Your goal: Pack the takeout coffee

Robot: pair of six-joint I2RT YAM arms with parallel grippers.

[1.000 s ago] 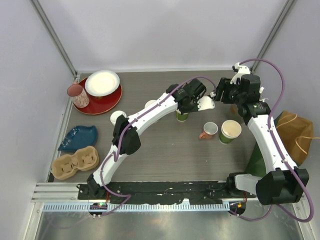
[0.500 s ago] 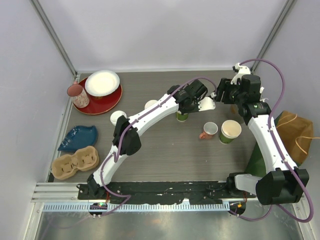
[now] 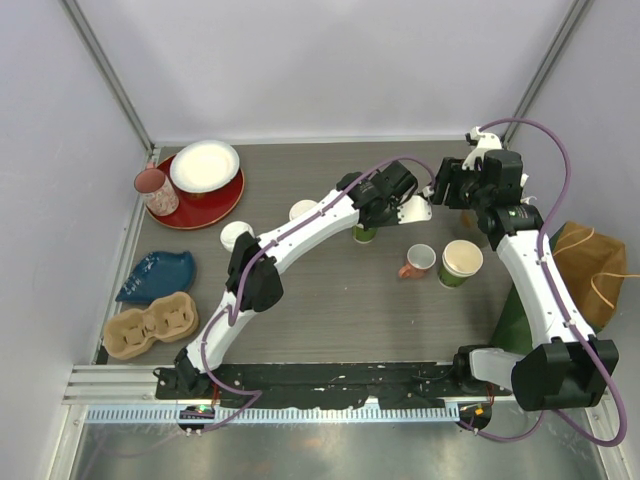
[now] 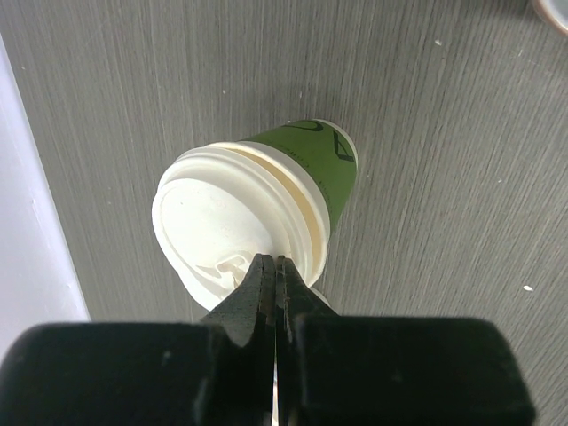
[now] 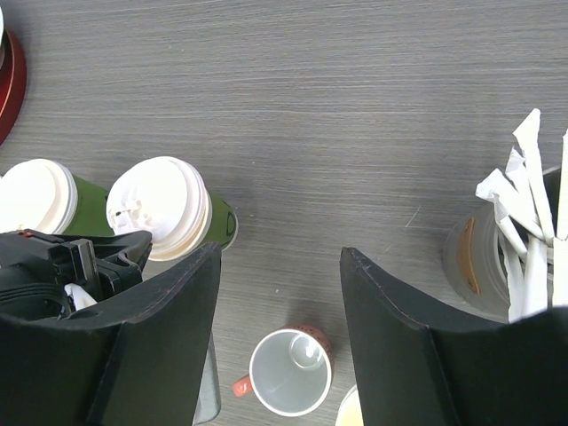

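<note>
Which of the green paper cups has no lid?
The green cup just right of the small mug: its cream inside shows from above. The centre cup and the left cup both carry white lids.

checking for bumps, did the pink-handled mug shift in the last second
No. The pink-handled mug sits where it was, just left of the lidless green paper cup, with the same gap between them.

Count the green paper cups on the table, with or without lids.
3: one lidded cup under the left claw; a second lidded cup just left of it; a lidless cup beside the small mug. The arms may hide others.
</note>
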